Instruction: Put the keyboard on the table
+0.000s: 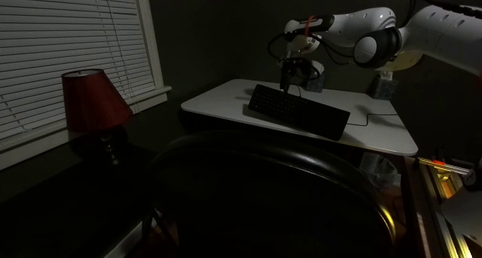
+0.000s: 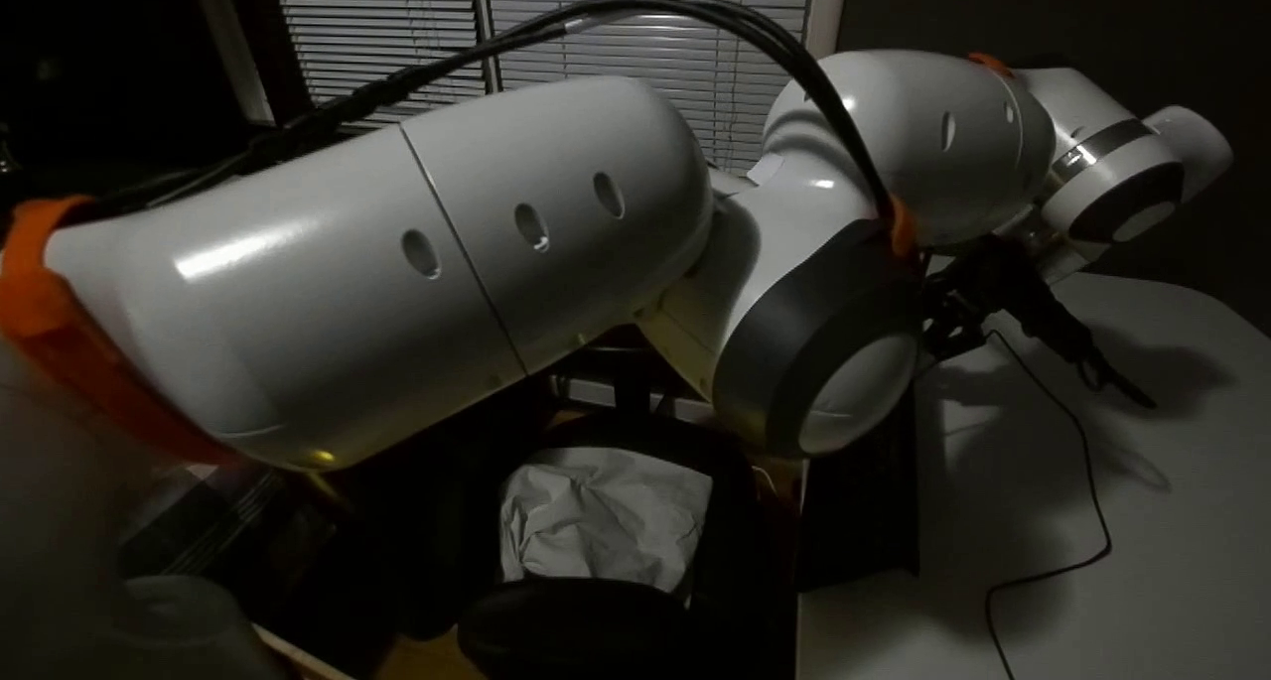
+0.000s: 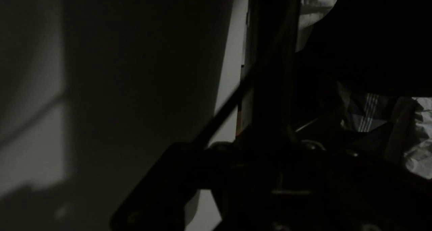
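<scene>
The black keyboard is held tilted, keys facing outward, over the front part of the white table. Its lower corner reaches past the front edge in an exterior view. Part of it shows behind the arm. My gripper points down and is shut on the keyboard's upper long edge. In the wrist view the keyboard is a dark strip seen edge-on, running up from the gripper. The fingertips are too dark to make out there. The keyboard's cable trails over the table.
A dark chair back stands in front of the table. Two tissue boxes stand at the table's back. A red lamp is near the window. Crumpled white material lies beside the table, below the arm.
</scene>
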Tool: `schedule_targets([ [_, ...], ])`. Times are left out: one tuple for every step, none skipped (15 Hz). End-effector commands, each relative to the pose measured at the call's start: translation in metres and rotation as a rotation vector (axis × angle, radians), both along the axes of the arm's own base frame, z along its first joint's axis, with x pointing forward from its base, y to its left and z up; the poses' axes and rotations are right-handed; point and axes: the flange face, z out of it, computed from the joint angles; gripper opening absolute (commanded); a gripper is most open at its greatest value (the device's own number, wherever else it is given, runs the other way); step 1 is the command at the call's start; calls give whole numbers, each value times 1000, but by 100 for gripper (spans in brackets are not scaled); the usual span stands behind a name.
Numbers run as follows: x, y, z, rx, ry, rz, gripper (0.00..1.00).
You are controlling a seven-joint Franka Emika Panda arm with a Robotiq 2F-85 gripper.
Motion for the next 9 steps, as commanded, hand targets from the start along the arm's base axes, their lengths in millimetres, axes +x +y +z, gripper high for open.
schedule_targets([
  [-7, 1, 36, -10, 50, -6, 5],
  [-8, 4, 44, 6, 58, -10, 5],
  [-9, 6, 52, 17, 66, -9, 5],
  [-9, 8, 58, 27, 72, -13, 5],
  [-10, 11, 65, 37, 78, -13, 5],
  [-11, 13, 71, 43, 96, -20, 5],
  [-13, 14, 77, 41, 109, -23, 5],
  [-14, 14, 83, 34, 119, -27, 5],
  [-17, 13, 87, 28, 131, -33, 5],
])
